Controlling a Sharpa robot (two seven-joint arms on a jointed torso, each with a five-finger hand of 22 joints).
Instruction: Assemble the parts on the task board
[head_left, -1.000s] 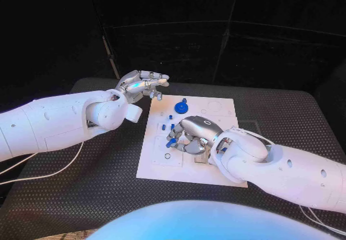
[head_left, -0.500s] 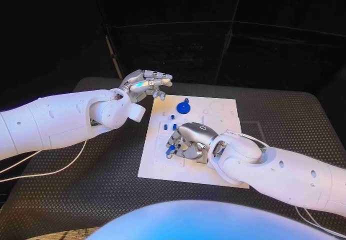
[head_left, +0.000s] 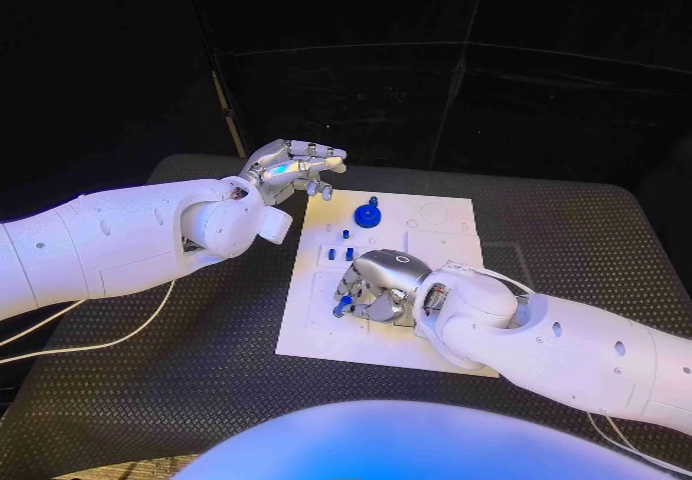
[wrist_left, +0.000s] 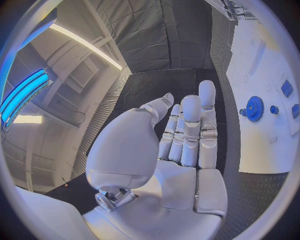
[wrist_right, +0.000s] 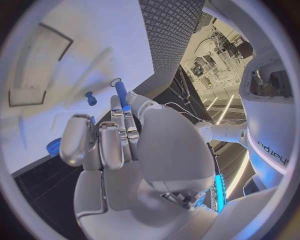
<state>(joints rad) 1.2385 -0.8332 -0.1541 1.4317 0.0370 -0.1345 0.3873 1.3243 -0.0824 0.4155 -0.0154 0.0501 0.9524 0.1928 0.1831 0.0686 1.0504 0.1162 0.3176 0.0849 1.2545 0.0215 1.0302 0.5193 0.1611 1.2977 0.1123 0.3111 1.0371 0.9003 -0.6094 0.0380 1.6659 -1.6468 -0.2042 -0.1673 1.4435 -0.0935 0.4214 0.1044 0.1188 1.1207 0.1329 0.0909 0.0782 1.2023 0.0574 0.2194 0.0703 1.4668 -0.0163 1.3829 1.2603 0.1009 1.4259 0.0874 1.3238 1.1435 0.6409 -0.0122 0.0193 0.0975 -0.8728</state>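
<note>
right hand (head_left: 378, 288) pinching a blue peg (wrist_right: 120, 93), long axis toward the white board (head_left: 433, 215) beneath; left hand (head_left: 293, 165) open, empty, well apart.

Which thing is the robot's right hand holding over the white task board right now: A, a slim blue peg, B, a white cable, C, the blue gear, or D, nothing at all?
A: the right hand pinches a slim blue peg at its fingertips above the task board, while the blue gear lies apart at the board's far end.
</note>
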